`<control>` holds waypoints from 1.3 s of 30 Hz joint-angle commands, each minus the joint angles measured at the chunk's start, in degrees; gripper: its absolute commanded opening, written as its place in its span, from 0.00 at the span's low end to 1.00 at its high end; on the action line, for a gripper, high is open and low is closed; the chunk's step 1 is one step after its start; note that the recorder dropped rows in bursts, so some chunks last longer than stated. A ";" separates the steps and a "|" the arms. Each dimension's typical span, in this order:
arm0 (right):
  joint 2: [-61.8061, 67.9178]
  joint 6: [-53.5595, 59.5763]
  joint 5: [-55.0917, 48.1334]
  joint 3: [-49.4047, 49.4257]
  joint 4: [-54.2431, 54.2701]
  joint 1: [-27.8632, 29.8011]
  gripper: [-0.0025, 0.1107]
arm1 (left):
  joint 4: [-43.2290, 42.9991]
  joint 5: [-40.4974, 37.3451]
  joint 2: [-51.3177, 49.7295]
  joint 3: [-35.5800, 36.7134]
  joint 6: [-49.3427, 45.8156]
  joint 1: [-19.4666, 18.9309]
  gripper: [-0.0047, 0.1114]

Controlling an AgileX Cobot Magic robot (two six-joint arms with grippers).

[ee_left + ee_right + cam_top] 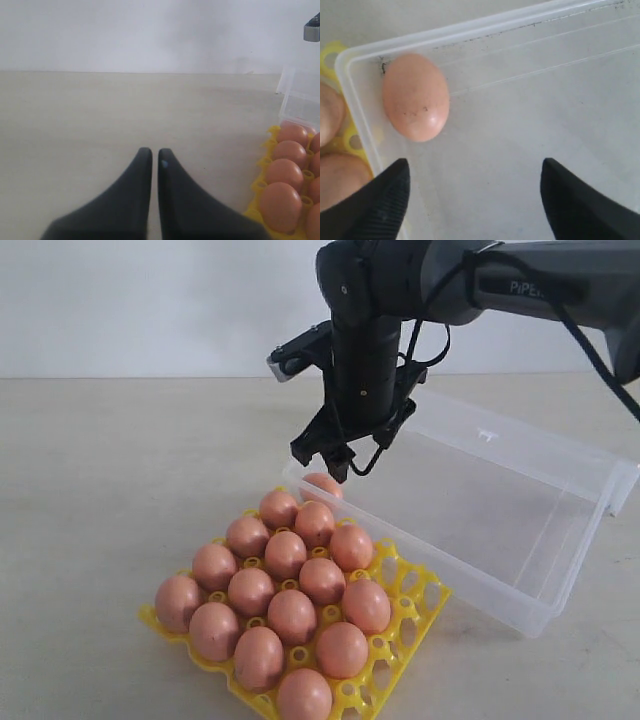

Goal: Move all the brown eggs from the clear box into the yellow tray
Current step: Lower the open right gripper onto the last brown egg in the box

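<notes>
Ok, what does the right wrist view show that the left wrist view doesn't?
Only the right wrist: one brown egg lying in a corner of the clear box, with the right gripper open above the box floor near it. Only the left wrist: the left gripper, shut, above the table. Both: an edge of the yellow tray with seated eggs, plus part of the clear box.

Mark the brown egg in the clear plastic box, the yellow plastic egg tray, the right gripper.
brown egg (415, 97), right wrist view, shell middle
yellow egg tray (412, 588), exterior view, bare edge
right gripper (474, 167), right wrist view, between fingertips
</notes>
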State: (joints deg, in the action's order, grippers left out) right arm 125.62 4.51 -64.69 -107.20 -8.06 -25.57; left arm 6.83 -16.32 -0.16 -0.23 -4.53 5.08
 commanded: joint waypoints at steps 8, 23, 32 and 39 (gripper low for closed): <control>-0.42 9.54 3.67 -0.30 17.67 7.22 0.64 | -0.17 0.47 0.16 0.23 0.02 0.31 0.08; 2.65 26.93 11.02 -0.30 25.32 7.76 0.64 | -0.17 0.34 0.16 0.23 0.02 0.31 0.08; 6.72 27.51 9.71 -0.30 26.07 7.76 0.64 | -0.17 0.22 0.16 0.23 0.02 0.31 0.08; 9.01 28.63 10.88 -0.30 26.87 7.76 0.37 | -0.17 0.33 0.16 0.23 0.02 0.31 0.08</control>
State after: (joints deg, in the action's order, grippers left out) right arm 134.45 32.57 -53.82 -107.24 18.57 -18.23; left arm 6.83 -16.32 -0.16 -0.23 -4.53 5.08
